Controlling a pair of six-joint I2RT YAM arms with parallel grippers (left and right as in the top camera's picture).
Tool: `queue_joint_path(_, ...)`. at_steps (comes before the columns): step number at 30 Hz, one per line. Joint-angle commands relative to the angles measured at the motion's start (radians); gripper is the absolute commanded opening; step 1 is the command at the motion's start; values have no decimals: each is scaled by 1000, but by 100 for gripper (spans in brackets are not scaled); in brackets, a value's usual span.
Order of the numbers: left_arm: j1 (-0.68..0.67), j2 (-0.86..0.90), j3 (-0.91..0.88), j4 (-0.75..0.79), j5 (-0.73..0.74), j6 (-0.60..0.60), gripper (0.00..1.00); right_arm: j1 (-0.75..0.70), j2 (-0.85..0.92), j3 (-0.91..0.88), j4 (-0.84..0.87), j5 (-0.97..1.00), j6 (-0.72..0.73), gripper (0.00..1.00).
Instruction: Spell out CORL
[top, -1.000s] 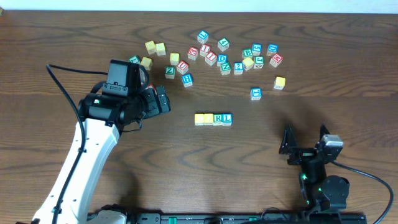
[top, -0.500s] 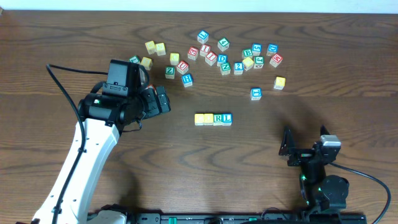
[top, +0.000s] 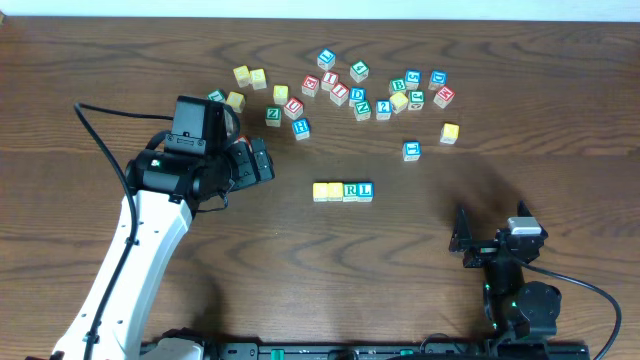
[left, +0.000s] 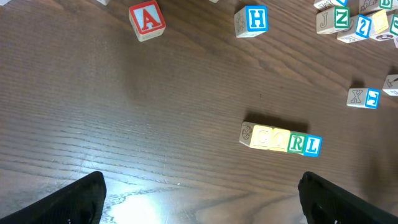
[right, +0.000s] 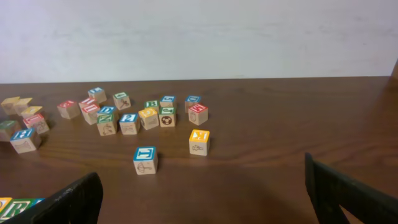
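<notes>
Four cubes stand side by side in a row at mid-table: two yellow-topped cubes, then the green R cube and the blue L cube. The left wrist view shows the same row, with the yellow cubes, the R and the L. My left gripper hovers open to the row's left and slightly behind it, holding nothing. My right gripper is open and empty near the front right, well away from the row. The row's end just shows at that view's lower left corner.
Several loose letter cubes lie scattered across the back of the table. Among them are an H cube, a blue-topped cube and a yellow cube. A red A cube lies near my left gripper.
My right gripper has turned a little in place. The left arm and the cubes have not moved.
</notes>
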Motion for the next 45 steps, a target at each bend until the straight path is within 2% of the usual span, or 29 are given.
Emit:
queue_joint_path(1, 5, -6, -5, -3, -10, 3, 98, -6, -10, -2, -5, 5, -15, 99)
queue_joint_path(12, 3, -6, -5, -6, -11, 3, 98, -6, -9, -2, -5, 5, -15, 99)
queue_joint_path(16, 27, -14, -5, -18, -74, 20, 98, -6, -9, -2, -5, 5, -15, 99)
queue_joint_path(23, 39, -47, -21, 37, -74, 206, 98, -6, -9, -2, -5, 5, -15, 99)
queue_joint_path(28, 39, -194, -166, 198, -74, 318, 98, -6, -9, -2, -5, 5, -15, 99)
queue_joint_path(35, 137, -500, -495, 432, -8, 321, 98, -6, -9, -2, -5, 5, -15, 99)
queue_joint_path(40, 179, -738, -699, 533, -10, 356, 97, -6, -9, -2, -5, 5, -15, 99)
queue_joint_path(45, 180, -895, -850, 651, -56, 362, 98, -6, -9, -2, -5, 5, -15, 99)
